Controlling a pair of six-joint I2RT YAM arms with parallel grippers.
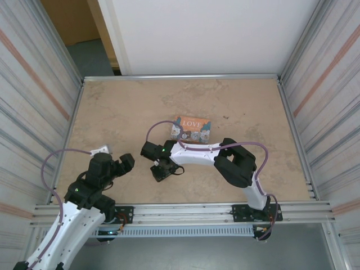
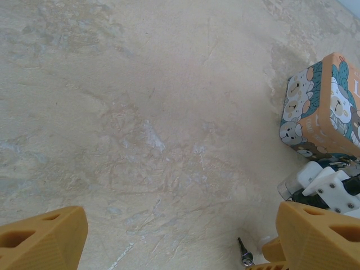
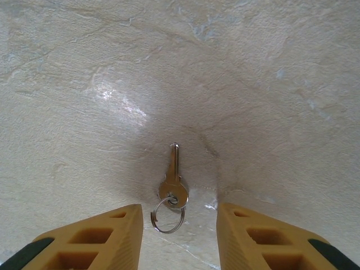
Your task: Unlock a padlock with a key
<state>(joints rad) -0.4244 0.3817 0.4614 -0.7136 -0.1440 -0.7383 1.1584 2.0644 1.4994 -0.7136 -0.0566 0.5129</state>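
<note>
A small silver key (image 3: 173, 175) with a split ring (image 3: 167, 214) lies flat on the beige tabletop, blade pointing away from the wrist camera. My right gripper (image 3: 180, 228) hangs open just above it, one orange finger on each side of the ring, neither touching. In the top view the right gripper (image 1: 160, 170) sits low at the table's middle left. The key (image 2: 245, 252) also shows at the bottom of the left wrist view. My left gripper (image 2: 180, 233) is open with nothing between its fingers, a little left of the right one (image 1: 125, 164). The padlock is out of view.
An orange-and-teal LOVE box (image 1: 191, 128) with cartoon animals stands behind the right arm; it also appears at the right edge of the left wrist view (image 2: 323, 109). The right wrist's white housing (image 2: 326, 185) sits close by. Metal walls ring the table.
</note>
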